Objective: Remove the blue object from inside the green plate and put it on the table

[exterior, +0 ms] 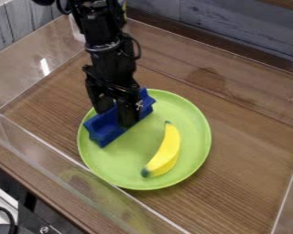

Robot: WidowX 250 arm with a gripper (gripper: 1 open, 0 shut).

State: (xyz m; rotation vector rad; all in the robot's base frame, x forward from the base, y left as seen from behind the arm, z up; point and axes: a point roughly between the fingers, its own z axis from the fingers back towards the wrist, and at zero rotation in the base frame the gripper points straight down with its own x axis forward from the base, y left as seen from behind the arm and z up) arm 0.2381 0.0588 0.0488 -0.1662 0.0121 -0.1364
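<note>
The blue object (pixel 106 131), a dark blue elongated block, lies in the left part of the green plate (pixel 192 151). My gripper (pixel 120 113) comes straight down onto the block, its black fingers open and straddling the block's middle. The fingertips reach down to the block's sides. The gripper hides part of the block's middle. The plate rests on the wood-grain table (pixel 234 91).
A yellow banana (pixel 165 151) lies in the plate just right of the block. Clear acrylic walls (pixel 39 55) border the table on the left, front and right. Bare wood shows behind and to the right of the plate.
</note>
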